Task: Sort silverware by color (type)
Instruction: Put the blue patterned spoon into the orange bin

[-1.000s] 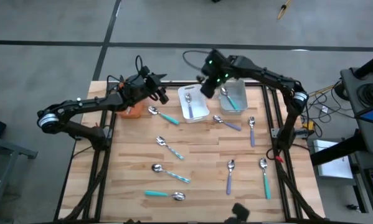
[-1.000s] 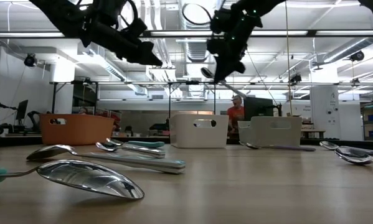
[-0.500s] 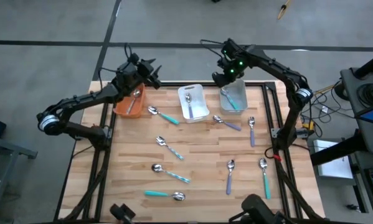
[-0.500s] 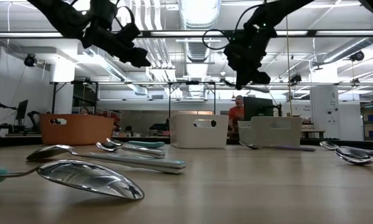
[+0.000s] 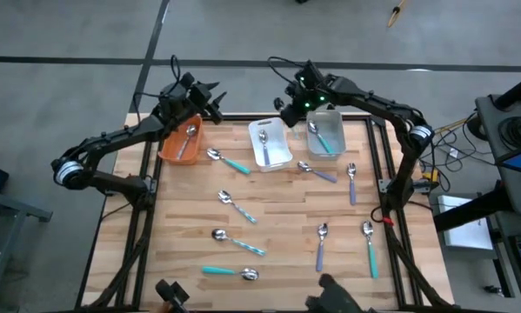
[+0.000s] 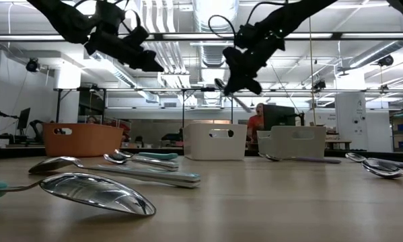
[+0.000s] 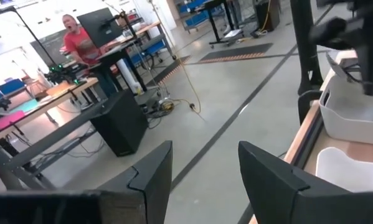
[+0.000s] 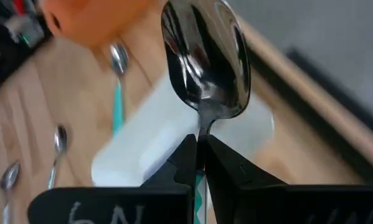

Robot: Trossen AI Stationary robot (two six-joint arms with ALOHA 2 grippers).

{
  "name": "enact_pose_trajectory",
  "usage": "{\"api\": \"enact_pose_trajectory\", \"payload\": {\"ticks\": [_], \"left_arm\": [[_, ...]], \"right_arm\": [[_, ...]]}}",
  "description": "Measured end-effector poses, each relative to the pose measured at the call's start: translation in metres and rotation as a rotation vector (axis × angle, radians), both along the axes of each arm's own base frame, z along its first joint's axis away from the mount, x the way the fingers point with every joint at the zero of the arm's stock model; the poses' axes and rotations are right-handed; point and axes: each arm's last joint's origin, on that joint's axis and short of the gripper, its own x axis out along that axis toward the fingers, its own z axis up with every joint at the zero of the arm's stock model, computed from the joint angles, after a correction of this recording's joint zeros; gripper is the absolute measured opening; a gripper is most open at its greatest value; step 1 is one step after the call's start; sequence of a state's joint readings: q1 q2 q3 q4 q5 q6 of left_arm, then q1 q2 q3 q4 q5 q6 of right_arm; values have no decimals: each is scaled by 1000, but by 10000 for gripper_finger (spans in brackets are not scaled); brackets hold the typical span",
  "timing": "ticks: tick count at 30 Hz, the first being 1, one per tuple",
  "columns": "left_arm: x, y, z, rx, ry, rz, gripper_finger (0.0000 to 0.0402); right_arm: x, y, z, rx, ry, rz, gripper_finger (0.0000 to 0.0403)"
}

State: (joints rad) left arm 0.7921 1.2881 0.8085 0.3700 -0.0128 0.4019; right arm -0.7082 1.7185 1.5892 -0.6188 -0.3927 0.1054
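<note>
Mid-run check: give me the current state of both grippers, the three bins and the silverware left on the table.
Right gripper: shut on spoon, raised near the white bin.
Left gripper: open, empty, above the orange bin.
Orange bin: holds a spoon.
White bin: holds a spoon.
Grey bin: holds silverware.
Loose silverware: lying flat on the table.

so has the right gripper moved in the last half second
Yes. In the high view the right gripper, jaws shut on a spoon, has shifted left from above the grey bin to the gap beside the white bin.
</note>
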Motion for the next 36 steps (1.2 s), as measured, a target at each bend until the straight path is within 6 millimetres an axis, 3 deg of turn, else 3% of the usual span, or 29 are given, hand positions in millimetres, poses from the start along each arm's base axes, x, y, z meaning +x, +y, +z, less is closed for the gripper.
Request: {"api": "enact_pose_trajectory", "payload": {"ticks": [8,17,21,31,36], "left_arm": [[-3,3,-1,-7,12,16,165],[-10,10,6,37,-65,-22,165],[-8,8,10,52,-103,-135,165],[-7,6,13,-17,-196,-164,165],[1,9,8,-74,-265,-273,165]], "right_arm": [[17,-11,4,-325,-269,61,13],[5,-27,-10,-659,-623,-12,13],[4,-26,-17,-713,-735,-24,13],[25,-13,-29,-690,-747,37,13],[38,-1,-31,-699,-756,82,13]]}}
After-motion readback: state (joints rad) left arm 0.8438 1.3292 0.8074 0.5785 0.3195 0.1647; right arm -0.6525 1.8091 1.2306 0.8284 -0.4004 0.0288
